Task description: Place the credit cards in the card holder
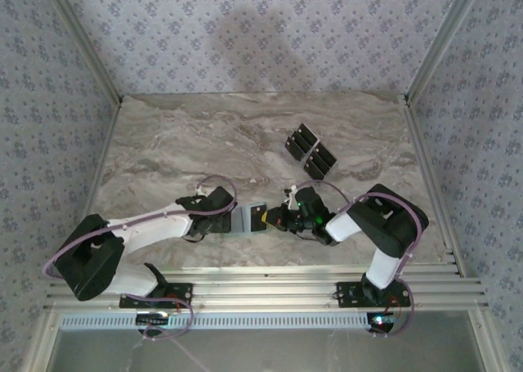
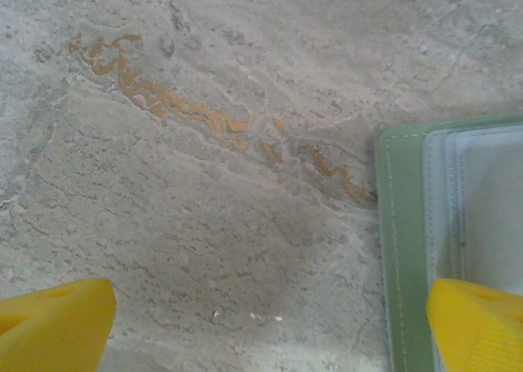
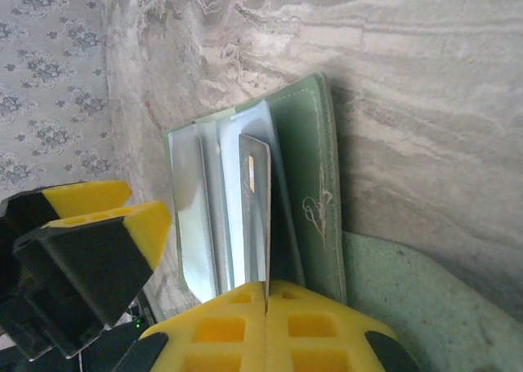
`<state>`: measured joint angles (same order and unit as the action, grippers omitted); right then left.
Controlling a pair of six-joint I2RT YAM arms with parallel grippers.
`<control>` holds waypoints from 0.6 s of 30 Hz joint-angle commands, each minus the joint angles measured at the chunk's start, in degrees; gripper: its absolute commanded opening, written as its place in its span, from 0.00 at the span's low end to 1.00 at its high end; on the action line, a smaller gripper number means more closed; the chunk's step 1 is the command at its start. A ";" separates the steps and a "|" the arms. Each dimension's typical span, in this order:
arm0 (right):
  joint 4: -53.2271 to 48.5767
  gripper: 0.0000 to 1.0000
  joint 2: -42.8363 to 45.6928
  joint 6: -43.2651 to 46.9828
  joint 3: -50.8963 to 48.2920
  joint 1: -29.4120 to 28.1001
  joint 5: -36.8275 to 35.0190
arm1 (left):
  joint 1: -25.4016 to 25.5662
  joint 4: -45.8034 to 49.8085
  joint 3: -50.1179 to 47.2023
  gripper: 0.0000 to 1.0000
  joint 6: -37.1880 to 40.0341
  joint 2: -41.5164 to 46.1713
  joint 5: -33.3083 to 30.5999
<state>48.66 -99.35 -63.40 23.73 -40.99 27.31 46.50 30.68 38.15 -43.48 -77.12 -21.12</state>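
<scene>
The grey-brown veined marble table [image 1: 163,151] is walled on three sides by patterned panels, with an aluminium rail along the near edge, and has broad bare stone to the left and far side for swinging an arm. Near the front centre lies the small pale-green soft folding card holder [image 1: 243,218], opened flat with its blue-grey pockets up [image 3: 306,168]. It looks light and floppy, likely to slide or fold if pushed, so it wants pinning at its stitched rim. The left gripper [image 2: 261,331] stands spread wide, one yellow fingertip over that green rim [image 2: 404,249]; contact cannot be told. The remaining thin black rectangular credit cards [image 1: 310,151] sit clustered well apart, toward the far right. The right gripper [image 3: 265,294] is pressed together on one stiff, slick credit card [image 3: 255,200], held edge-on by its near end, its far end at a pocket mouth, with little room between the two grippers.
</scene>
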 commanded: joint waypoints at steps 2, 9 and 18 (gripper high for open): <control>-5.03 0.00 -0.22 1.39 0.03 0.89 -0.79 | 0.27 1.14 3.18 0.98 1.99 3.13 2.58; -4.71 0.00 -3.05 0.64 1.06 2.11 0.59 | 0.31 -2.28 4.08 0.99 2.88 -1.46 6.71; -1.60 0.00 -5.50 -1.51 -0.69 3.63 0.84 | 0.37 2.90 4.02 0.98 -0.73 -6.32 3.88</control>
<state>50.70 -102.54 -64.12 24.53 -38.37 31.33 46.50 29.28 41.50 -42.74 -82.52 -15.84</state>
